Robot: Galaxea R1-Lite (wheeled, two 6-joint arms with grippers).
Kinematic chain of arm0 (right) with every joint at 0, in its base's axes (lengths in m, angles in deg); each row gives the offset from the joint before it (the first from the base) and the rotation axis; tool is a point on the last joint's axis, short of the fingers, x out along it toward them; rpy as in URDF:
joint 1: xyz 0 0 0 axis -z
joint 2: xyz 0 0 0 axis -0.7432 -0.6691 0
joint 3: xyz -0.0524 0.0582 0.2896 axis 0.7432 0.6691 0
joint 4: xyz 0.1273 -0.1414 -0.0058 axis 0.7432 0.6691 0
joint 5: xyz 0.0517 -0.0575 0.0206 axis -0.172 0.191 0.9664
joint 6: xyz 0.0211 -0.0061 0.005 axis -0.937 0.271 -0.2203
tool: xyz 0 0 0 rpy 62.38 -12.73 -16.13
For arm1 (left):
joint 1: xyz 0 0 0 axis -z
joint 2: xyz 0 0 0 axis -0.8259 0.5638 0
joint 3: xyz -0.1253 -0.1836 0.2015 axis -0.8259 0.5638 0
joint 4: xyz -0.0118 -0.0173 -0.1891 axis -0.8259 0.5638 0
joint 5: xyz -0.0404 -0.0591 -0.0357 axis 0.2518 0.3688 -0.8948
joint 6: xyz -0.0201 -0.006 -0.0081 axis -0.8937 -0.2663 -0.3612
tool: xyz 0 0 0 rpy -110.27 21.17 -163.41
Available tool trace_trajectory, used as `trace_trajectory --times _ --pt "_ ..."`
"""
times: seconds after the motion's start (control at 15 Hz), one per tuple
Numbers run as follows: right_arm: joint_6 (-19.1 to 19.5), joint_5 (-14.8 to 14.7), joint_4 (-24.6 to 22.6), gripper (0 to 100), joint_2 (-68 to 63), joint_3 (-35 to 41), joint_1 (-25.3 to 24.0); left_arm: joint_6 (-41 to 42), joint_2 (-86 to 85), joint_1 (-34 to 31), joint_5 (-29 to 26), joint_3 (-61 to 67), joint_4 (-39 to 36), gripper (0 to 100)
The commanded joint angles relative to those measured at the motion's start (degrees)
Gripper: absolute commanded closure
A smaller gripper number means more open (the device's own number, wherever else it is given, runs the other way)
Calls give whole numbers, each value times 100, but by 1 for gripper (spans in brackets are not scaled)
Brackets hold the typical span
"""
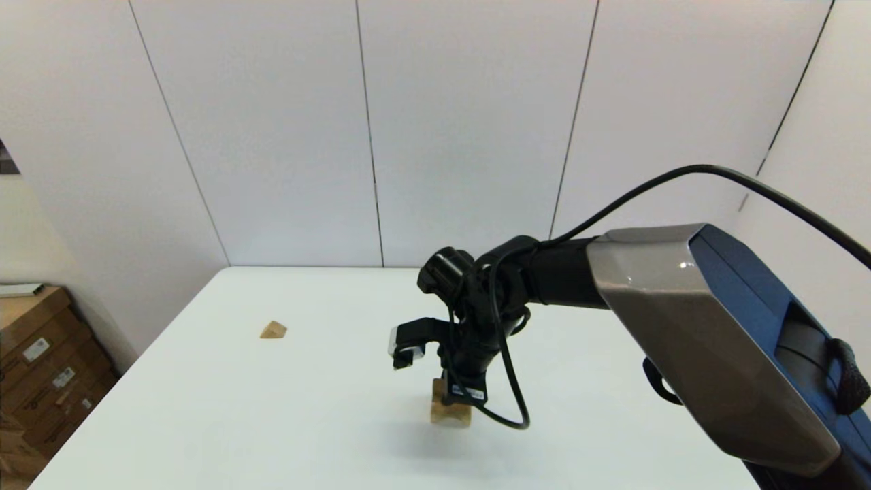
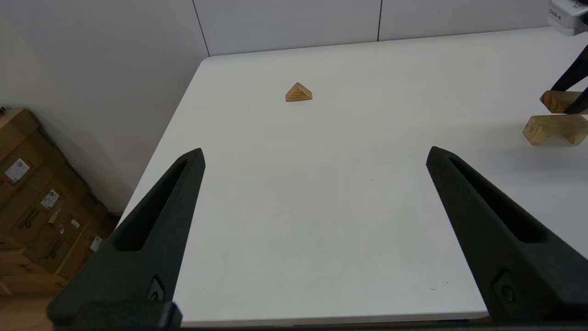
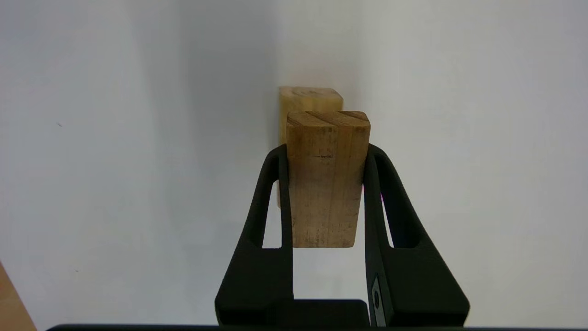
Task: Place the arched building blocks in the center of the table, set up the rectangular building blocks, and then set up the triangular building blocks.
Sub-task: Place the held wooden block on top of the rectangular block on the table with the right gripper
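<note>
The right hand (image 3: pixel 326 151) grips the plain oblong block (image 3: pixel 327 184) just above the arch block (image 2: pixel 553 128) near the middle of the desk (image 1: pixel 272 422). The wedge (image 1: pixel 273 330) lies well apart, toward the left. The left hand (image 2: pixel 314 156) hangs wide open, holding nothing.

The arch block (image 1: pixel 450 414) sits on the table (image 1: pixel 272 422), near its middle. Directly above the arch block, apart from it, the plain oblong block (image 3: pixel 327 184) hangs between the fingers of the right gripper (image 3: pixel 327 156). The wedge (image 1: pixel 273 330) lies well apart from the arch block, to its left and farther back. The left gripper (image 2: pixel 314 156) hovers at the table's near left edge, well to the left of the arch block.
</note>
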Motion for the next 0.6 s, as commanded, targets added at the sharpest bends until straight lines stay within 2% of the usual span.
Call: trace_trajectory --times 0.07,0.6 --pt "31 24 30 100 3 1 6 1 9 0 -2 -1 2 0" --pt "5 32 47 100 -32 1 -20 1 9 0 -2 -1 2 0"
